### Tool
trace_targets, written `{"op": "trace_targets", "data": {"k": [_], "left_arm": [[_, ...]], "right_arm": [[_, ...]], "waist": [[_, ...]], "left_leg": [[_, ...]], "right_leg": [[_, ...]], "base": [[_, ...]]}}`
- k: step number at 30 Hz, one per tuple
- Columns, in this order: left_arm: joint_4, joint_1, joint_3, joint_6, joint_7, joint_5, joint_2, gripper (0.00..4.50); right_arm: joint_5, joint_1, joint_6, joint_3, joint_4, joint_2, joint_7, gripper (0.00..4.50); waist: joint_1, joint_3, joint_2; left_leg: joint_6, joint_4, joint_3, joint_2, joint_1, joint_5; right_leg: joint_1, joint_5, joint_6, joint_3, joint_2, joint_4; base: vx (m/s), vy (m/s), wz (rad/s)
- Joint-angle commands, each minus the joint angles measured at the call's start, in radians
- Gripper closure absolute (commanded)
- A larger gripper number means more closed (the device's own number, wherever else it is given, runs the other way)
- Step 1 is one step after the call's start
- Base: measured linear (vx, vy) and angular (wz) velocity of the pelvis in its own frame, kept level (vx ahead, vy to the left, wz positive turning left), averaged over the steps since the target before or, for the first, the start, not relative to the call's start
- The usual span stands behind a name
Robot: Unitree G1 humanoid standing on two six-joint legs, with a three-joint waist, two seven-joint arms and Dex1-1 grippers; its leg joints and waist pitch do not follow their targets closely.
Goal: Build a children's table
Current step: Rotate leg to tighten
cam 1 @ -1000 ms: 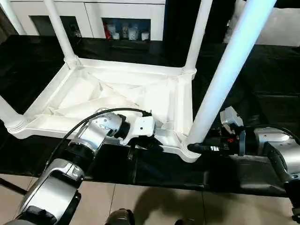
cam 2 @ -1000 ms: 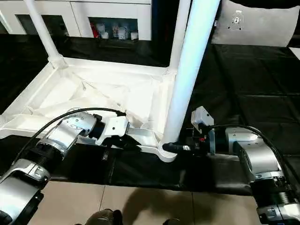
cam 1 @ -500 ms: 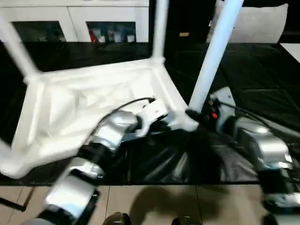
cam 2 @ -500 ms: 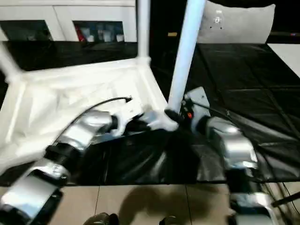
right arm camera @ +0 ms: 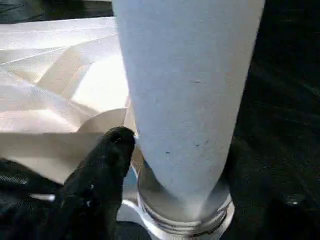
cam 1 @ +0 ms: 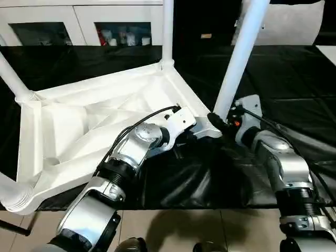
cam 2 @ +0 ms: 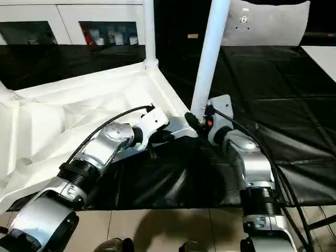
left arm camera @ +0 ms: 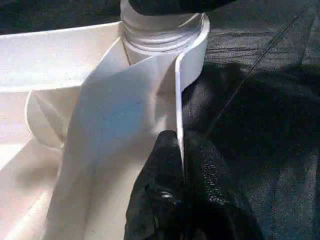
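The children's table [cam 1: 100, 121] lies upside down on the black-covered worktable [cam 1: 294, 89], near its front edge, with its legs pointing up. The left gripper [left arm camera: 181, 150] is closed on the thin rim wall of the table top, one black finger on each side of the wall, just beside the near right corner socket [left arm camera: 165, 30]. The right gripper [cam 1: 216, 122] sits at the base of the near right leg [cam 1: 239, 58], where the leg enters that socket. One black finger [right arm camera: 112, 150] rests against the leg's side just above the threaded collar. The second finger is hidden behind the leg, so the right gripper's opening cannot be told.
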Motion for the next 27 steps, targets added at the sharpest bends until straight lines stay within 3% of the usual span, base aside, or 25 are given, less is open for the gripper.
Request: {"op": "trace_targets", "data": {"k": [1,4,9,13,22,27], "left_arm": [[0.026,0.001,-0.01,-0.034,-0.01,0.004,0.01,4.5],[0.04,-0.005,-0.012,-0.069,-0.037,-0.002,0.032,4.5],[0.067,-0.003,-0.033,-0.161,-0.119,0.001,0.077,4.5],[0.062,0.007,-0.06,-0.214,-0.23,0.001,0.13,4.5],[0.036,0.036,-0.113,-0.361,-0.468,-0.03,0.216,4.5],[0.008,0.05,-0.126,-0.398,-0.559,-0.056,0.227,4.5]], "right_arm": [[0.031,0.031,0.003,0.057,-0.023,-0.01,0.091,1.19],[0.022,0.053,-0.064,0.063,-0.029,-0.061,0.166,0.93],[0.037,0.07,-0.112,0.053,-0.024,-0.145,0.282,0.56],[0.063,0.076,-0.124,0.044,-0.028,-0.205,0.381,0.13],[0.117,0.09,-0.155,0.099,-0.033,-0.292,0.632,0.08],[0.144,0.086,-0.144,0.121,-0.027,-0.305,0.72,0.46]], "waist": [[0.005,-0.057,-0.016],[0.012,-0.058,-0.017],[0.011,-0.062,-0.018],[0.012,-0.064,-0.017],[0.033,-0.073,-0.01],[0.046,-0.07,-0.014]], "left_leg": [[0.094,-0.064,-0.033,0.065,0.016,-0.174],[0.099,-0.062,-0.032,0.066,0.015,-0.161],[0.133,-0.055,-0.031,0.063,0.008,-0.123],[0.147,-0.053,-0.031,0.065,0.009,-0.122],[0.183,-0.042,-0.027,0.076,0.009,-0.071],[0.155,-0.047,-0.027,0.08,0.011,-0.117]], "right_leg": [[0.038,-0.161,-0.218,0.047,-0.085,-0.087],[0.039,-0.139,-0.219,0.047,-0.086,-0.085],[0.046,-0.058,-0.237,0.044,-0.084,-0.077],[0.044,-0.051,-0.246,0.042,-0.082,-0.076],[0.038,0.102,-0.295,0.038,-0.082,-0.049],[0.036,0.018,-0.292,0.038,-0.087,-0.055]], "base": [[0.0,0.0,0.0],[0.0,0.0,0.0],[0.0,0.0,0.0],[0.0,0.0,0.0],[0.0,0.0,0.0],[0.0,0.0,0.0]]}}
